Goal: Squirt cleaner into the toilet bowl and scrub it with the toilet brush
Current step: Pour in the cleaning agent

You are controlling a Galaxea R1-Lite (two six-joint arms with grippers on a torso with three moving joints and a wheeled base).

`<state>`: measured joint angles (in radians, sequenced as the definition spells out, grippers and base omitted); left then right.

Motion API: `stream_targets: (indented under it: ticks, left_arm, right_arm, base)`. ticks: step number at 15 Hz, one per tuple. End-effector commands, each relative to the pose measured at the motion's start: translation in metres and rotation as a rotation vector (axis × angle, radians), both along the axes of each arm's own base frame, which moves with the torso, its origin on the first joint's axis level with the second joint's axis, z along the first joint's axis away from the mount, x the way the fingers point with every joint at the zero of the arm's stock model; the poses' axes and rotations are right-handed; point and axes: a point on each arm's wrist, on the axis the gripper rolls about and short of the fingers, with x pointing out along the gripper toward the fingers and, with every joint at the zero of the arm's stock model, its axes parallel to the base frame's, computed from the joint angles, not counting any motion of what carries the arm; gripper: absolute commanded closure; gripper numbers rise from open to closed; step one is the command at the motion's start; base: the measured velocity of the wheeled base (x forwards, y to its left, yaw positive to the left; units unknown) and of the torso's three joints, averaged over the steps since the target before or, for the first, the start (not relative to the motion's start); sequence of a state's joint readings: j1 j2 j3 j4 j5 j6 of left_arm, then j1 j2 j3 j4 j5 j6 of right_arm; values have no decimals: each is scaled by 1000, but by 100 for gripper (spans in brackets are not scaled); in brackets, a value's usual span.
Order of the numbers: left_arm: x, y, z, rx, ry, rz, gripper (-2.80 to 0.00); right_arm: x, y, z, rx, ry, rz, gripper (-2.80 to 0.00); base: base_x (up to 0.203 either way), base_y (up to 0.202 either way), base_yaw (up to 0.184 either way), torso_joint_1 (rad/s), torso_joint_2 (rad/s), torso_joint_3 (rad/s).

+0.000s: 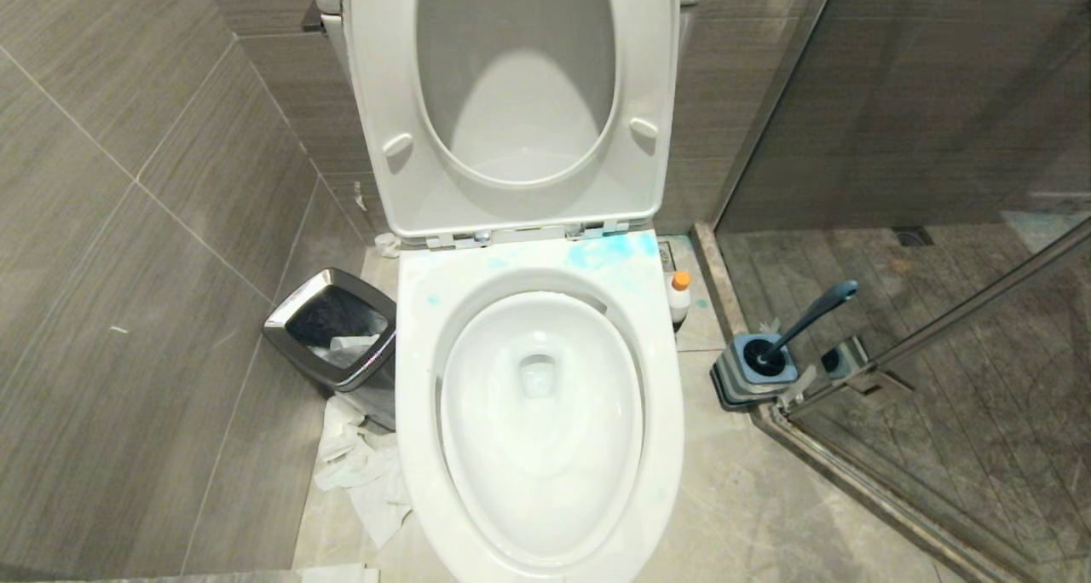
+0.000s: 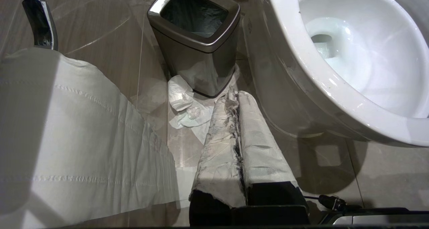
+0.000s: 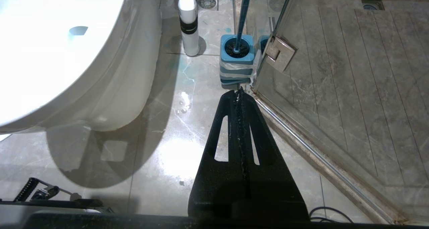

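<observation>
The white toilet bowl (image 1: 511,310) stands open in front of me, seat and lid raised, with blue smears on its back ledge. A white cleaner bottle (image 1: 679,297) with an orange cap stands on the floor to its right, seen too as the cleaner bottle (image 3: 188,24). Further right the toilet brush (image 1: 810,314) with a dark blue handle leans in its blue holder (image 3: 236,60). My left gripper (image 2: 234,95), its fingers wrapped in pale cloth, hangs shut and empty near the bin. My right gripper (image 3: 239,92), black, is shut and empty just short of the brush holder.
A chrome waste bin (image 1: 337,336) stands left of the toilet with crumpled tissue (image 1: 362,472) on the floor by it. Toilet paper (image 2: 73,138) hangs close to the left arm. A glass shower door with a metal hinge (image 3: 278,53) and threshold runs along the right.
</observation>
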<state>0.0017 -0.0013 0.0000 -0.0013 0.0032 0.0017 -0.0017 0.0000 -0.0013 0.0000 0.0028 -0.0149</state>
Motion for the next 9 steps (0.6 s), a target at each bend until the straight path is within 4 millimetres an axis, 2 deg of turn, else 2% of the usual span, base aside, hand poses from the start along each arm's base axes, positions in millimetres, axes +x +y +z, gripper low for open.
stream_targets:
  ticks: [1, 9]
  left_arm:
    - [0, 0, 0, 0, 1, 0, 0]
    - [0, 0, 0, 0, 1, 0, 0]
  right_arm:
    - [0, 0, 0, 0, 0, 0, 0]
    - [0, 0, 0, -5, 0, 5, 0]
  base:
    - [0, 0, 0, 0, 0, 0]
    - [0, 0, 0, 0, 0, 0]
